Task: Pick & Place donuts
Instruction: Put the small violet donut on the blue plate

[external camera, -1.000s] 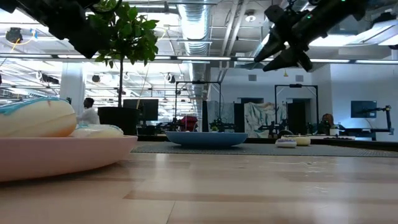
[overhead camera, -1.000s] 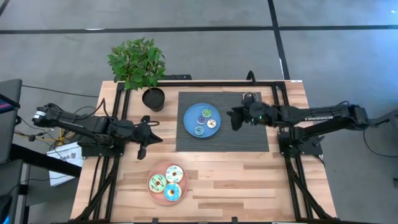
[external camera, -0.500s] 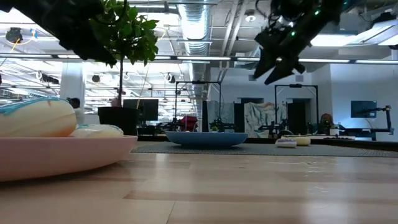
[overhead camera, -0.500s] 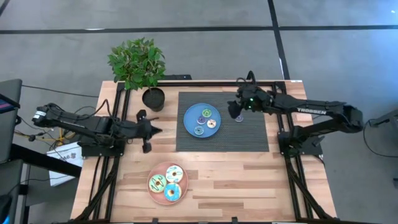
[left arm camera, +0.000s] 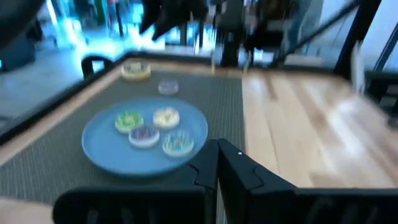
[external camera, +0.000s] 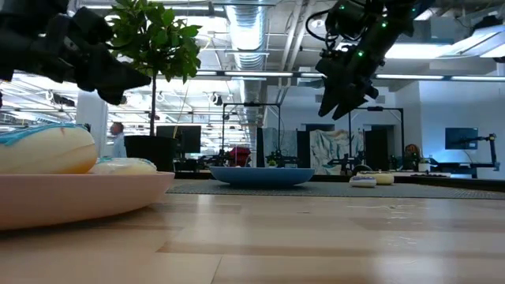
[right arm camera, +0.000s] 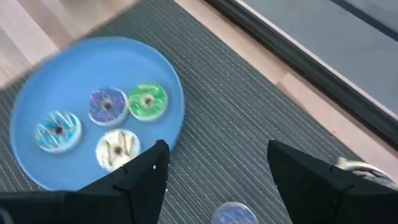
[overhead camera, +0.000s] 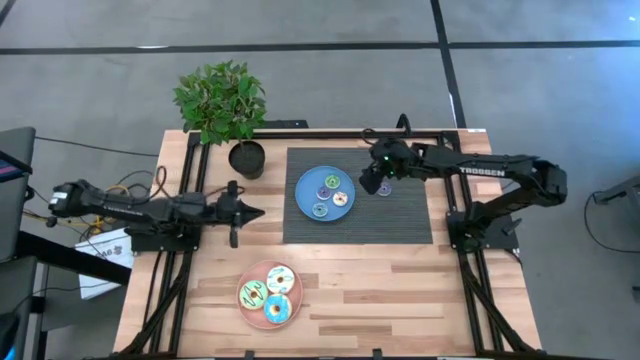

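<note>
Desk point(overhead camera: 400, 290) of pale wood seen from above, with a dark ribbed mat point(overhead camera: 400, 220) across its far half and a potted plant point(overhead camera: 222, 100) at the far left corner. On the mat, a blue plate point(overhead camera: 309, 190) carrying four mini donuts point(right arm camera: 106, 104) — purple, green, blue and cream, close together. Near the front edge, a pink plate point(overhead camera: 254, 313) holding three larger donuts point(overhead camera: 277, 309), iced light blue, green and white. Just beside the blue plate, on the mat, a small purple mini donut point(right arm camera: 232, 214), with another pale ring point(left arm camera: 136, 70) near it toward the far edge. Right gripper point(right arm camera: 217, 165) raised over the mat directly above that purple mini donut, fingers spread wide, holding nothing. Left gripper point(left arm camera: 217, 163) above bare wood left of the mat, pointing toward the blue plate, fingers pressed together — nothing between them.
</note>
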Available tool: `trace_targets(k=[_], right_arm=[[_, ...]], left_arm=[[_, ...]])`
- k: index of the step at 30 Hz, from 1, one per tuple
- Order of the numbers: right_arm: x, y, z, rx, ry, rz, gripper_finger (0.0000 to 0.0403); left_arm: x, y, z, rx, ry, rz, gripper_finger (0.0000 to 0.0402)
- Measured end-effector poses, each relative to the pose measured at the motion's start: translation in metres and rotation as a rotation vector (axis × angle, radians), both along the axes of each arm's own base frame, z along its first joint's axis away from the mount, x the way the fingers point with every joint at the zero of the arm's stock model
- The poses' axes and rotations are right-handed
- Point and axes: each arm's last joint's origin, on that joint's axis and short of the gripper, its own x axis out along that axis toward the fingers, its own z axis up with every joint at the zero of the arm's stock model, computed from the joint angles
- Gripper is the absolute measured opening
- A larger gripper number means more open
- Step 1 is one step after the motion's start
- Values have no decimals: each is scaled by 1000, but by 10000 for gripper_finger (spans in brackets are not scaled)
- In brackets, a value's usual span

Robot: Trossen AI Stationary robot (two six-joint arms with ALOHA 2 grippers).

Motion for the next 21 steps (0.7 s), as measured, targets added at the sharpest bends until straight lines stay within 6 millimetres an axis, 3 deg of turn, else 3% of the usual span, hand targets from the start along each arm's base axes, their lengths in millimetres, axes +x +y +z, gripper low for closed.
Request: trace_targets(k=[5, 11, 21], right_arm=[[-4, -5, 10, 10, 48, -15, 260], [-9, -11, 17, 24, 83, -40, 260], [-19, -11, 13, 106, 159, -89, 260]], left_arm=[[-15, 5, -8, -21, -136, -25, 0], [-26, 5, -16, -79, -53, -16, 0], [-41, 3, -7, -11, -167, -104, 0]])
